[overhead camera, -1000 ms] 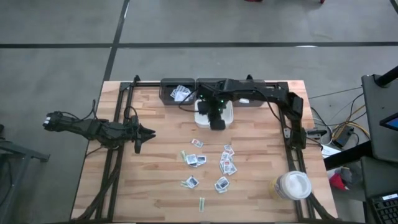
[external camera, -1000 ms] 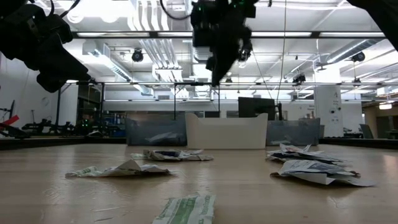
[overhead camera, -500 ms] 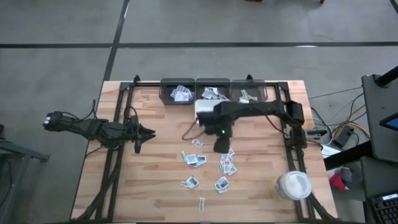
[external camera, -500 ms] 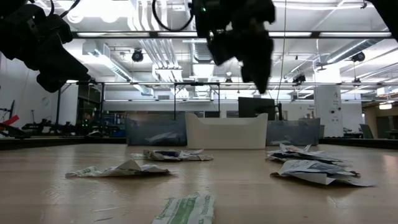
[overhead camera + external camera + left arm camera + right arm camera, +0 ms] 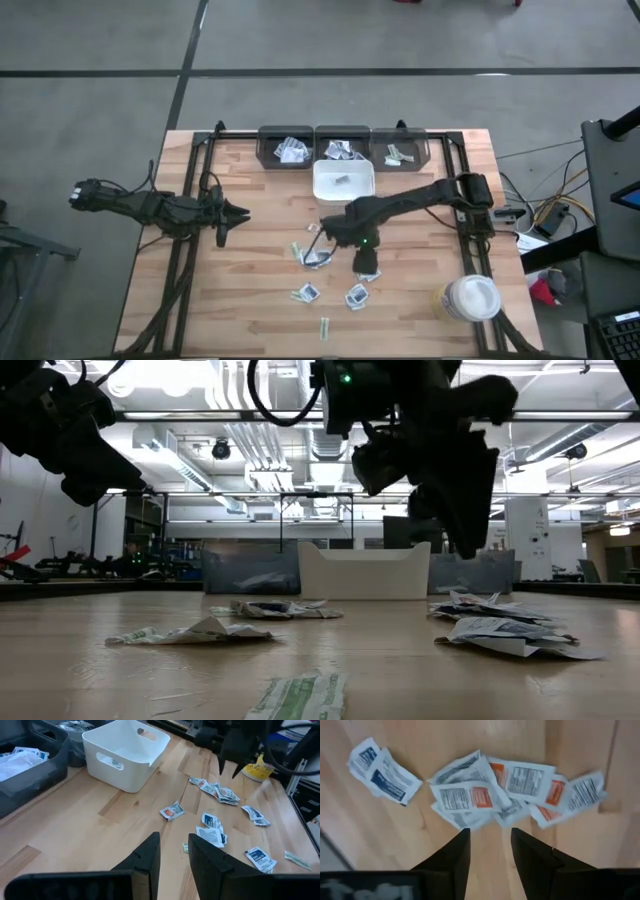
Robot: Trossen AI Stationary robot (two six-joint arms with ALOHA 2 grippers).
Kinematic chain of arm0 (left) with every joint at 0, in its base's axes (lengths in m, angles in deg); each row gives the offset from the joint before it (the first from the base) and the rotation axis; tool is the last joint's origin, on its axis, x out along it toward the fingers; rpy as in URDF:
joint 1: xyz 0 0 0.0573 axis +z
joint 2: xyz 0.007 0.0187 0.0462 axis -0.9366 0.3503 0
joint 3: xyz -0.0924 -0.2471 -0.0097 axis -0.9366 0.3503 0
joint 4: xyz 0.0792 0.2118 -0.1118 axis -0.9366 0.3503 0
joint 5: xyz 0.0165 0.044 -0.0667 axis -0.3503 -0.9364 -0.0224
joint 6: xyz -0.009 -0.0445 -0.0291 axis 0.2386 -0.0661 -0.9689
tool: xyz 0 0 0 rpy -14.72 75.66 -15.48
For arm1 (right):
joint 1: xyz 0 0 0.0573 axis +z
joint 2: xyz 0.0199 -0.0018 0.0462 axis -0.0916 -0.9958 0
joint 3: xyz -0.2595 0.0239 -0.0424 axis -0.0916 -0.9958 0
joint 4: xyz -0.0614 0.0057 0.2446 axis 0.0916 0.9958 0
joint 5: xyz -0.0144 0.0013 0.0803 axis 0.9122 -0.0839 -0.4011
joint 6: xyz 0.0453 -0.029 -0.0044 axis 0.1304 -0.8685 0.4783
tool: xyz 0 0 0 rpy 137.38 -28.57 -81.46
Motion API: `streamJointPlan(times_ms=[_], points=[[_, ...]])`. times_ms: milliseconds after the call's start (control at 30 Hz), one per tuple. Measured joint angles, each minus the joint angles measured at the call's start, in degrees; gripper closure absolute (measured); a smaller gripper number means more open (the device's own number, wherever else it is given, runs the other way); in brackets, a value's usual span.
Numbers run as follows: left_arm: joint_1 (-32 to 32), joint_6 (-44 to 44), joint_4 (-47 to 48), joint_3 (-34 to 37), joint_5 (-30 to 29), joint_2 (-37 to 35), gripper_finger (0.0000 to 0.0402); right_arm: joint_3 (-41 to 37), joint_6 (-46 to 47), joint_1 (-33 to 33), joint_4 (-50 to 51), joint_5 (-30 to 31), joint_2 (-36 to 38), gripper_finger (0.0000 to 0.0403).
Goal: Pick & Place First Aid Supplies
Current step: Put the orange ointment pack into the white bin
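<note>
The first aid supplies are small flat packets scattered on the wooden table. A bunch with orange print (image 5: 495,790) lies next to two blue-printed ones (image 5: 382,767), and others (image 5: 318,258) lie toward the near edge. My right gripper (image 5: 490,845) hangs open above the orange-printed bunch (image 5: 220,792), pointing down and touching nothing. It shows as a dark mass in the low view (image 5: 450,480). My left gripper (image 5: 235,213) waits open over the table's left part, its fingers (image 5: 150,855) holding nothing.
A white tray (image 5: 343,180) stands at the far middle. Behind it is a row of dark bins (image 5: 285,150) holding packets. A round white-lidded jar (image 5: 472,298) stands at the near right. A narrow pale strip (image 5: 325,326) lies near the front edge.
My right gripper has swung from above the white tray toward the table's near edge and come down. It has turned about as it went, and now hangs over the packets in the table's middle. The packets have not moved.
</note>
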Motion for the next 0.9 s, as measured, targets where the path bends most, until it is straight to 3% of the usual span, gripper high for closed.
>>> streamJointPlan(times_ms=[300,900], points=[[0.0,-0.1,0.0,0.0,0.0,0.0,0.0307,-4.3,-5.1,2.6,-7.2,9.4,0.0,0.0275],[0.0,-0.4,0.0,0.0,0.0,0.0,0.0307,-9.5,-12.1,2.6,-14.0,7.5,0.0,0.027]])
